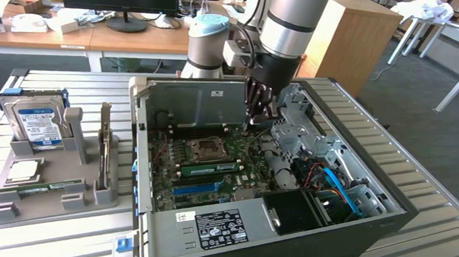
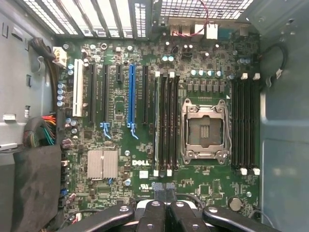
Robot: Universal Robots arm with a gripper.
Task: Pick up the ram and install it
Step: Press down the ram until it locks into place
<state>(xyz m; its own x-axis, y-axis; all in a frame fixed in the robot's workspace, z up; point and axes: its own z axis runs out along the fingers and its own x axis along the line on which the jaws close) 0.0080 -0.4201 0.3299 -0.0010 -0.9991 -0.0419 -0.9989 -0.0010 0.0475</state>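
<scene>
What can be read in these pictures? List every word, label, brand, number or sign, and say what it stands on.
"DELL": white logo on the motherboard.
Hard drive, blue label: too blurred to read.
Black sticker on a grey panel of the computer case: print too small to read.
Motherboard's other markings: too small to read.
</scene>
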